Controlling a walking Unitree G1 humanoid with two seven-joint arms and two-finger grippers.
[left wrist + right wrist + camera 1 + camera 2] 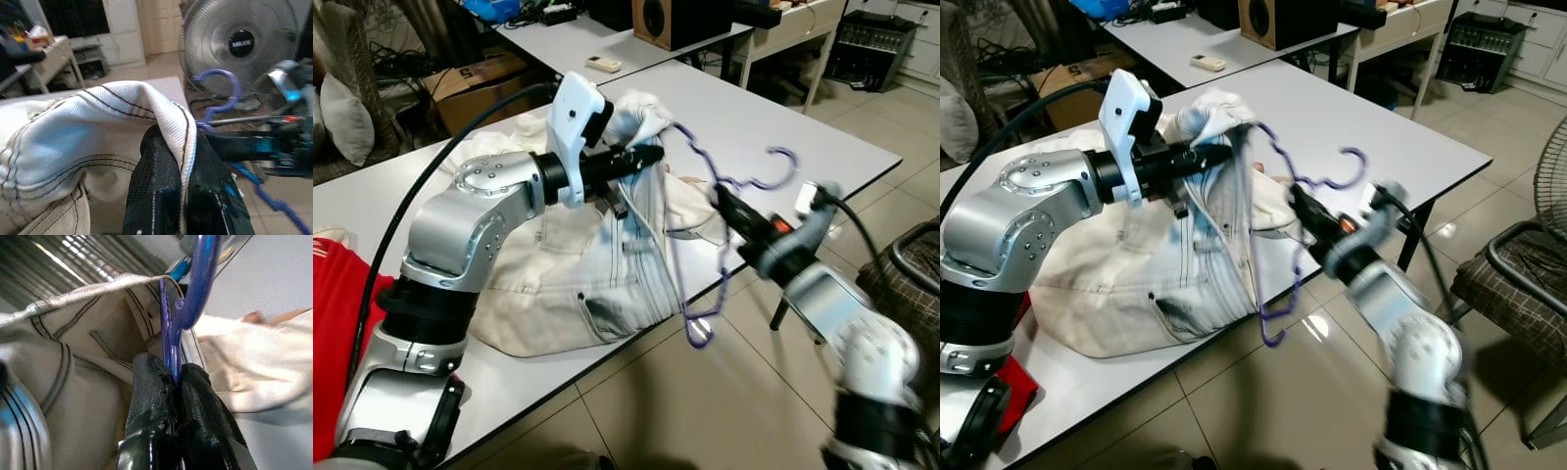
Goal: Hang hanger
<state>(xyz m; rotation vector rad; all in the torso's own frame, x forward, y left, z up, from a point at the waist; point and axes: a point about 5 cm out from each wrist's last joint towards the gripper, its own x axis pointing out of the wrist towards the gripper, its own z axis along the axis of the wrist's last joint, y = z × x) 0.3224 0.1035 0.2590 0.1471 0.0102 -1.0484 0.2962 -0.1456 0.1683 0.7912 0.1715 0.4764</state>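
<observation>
Right hand point(722, 199) pinches the purple hanger point(690, 250) at the neck just under its hook; right wrist view shows both black fingers point(151, 396) pressed together on the purple shaft. Hanger is lifted off the bench, hook pointing right, its body hanging down past the bench's near edge, over the tiled floor point(685, 411). Its far arm sits against the garment's raised edge.

Left hand point(641, 157) is clamped on a fold of the pale denim garment point(597, 264), holding the hem up above the pile; left wrist view shows the stitched hem point(171, 117) draped between the closed fingers point(151, 181). Rest of the garment lies crumpled on the white bench point(773, 108), spread from the middle to the near edge, a cream cloth layer point(509, 304) under it.

Red fabric point(333, 323) lies at the near left of the bench. A second bench point(578, 44) stands further back with a remote point(603, 65) and a wooden speaker point(671, 20). A standing fan point(239, 44) appears in the left wrist view.
</observation>
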